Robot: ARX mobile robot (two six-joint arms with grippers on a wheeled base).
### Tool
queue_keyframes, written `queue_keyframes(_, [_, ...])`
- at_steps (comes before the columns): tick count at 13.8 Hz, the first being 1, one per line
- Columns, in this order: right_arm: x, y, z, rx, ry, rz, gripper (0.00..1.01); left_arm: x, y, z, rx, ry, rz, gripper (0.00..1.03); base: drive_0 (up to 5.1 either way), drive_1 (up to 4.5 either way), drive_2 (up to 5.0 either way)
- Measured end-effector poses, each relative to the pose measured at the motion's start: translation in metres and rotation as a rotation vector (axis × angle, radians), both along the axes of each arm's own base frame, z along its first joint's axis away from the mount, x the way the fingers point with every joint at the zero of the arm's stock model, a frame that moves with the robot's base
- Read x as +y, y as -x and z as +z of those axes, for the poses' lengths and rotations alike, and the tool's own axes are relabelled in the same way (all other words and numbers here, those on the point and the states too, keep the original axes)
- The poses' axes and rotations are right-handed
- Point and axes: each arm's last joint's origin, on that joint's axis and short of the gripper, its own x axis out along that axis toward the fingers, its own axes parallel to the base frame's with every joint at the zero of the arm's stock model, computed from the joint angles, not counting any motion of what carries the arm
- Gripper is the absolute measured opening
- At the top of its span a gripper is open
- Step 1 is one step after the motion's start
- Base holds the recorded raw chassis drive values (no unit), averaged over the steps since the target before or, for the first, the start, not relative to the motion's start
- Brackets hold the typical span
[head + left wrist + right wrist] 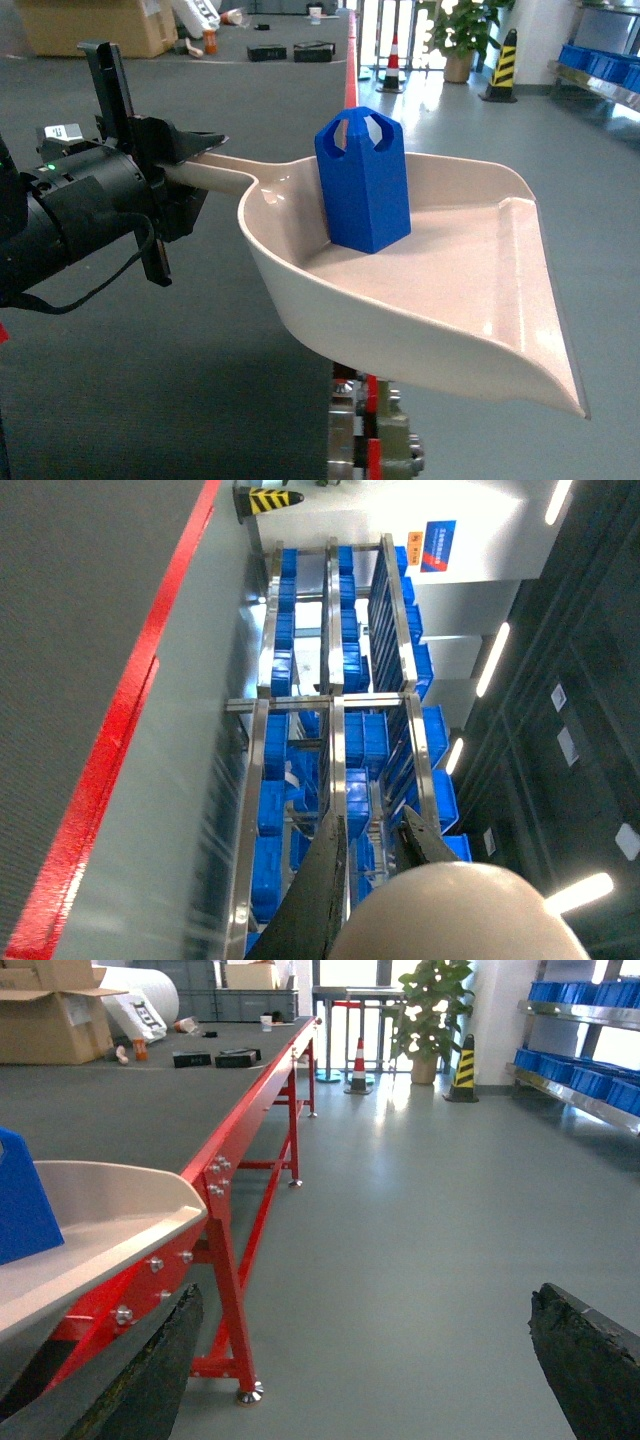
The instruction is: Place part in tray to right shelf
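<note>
The blue part [363,180] stands upright in the back of the cream tray [470,300], which is held in the air over the red table edge. My left gripper [200,160] is shut on the tray's handle [225,172] at the left. In the left wrist view its fingers [328,875] clamp the rounded cream handle [460,915]. In the right wrist view the right gripper [370,1360] stands open with only floor between its fingers; the tray [100,1230] and the part [20,1205] show at the left. The right shelf [595,85] is far off at the upper right.
A long grey table with a red frame [250,1100] runs away from me, with cardboard boxes [95,25] and small items at its far end. Blue crates [590,1080] sit on the steel shelf. A plant [430,1010] and striped posts [503,65] stand on the grey floor beyond.
</note>
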Motion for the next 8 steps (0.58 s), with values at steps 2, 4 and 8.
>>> queue_keyframes(2, [0.0,0.0,0.0001,-0.002,0.0,0.0,0.98,-0.0001,0.0,0.0001,-0.001,0.0,0.0,0.13,5.1,-2.31,-2.3])
queue_keyframes(4, [0.0,0.0,0.0001,-0.001,0.0,0.0,0.98,0.0006,-0.0001,0.0005,-0.005,0.001,0.005,0.13,5.0,-2.47,-2.5])
queue_keyframes(8, [0.0,0.0,0.0,0.0,0.0,0.0,0.98,0.0003,-0.0001,0.0003,-0.003,0.001,0.003,0.13,5.0,-2.45,-2.5])
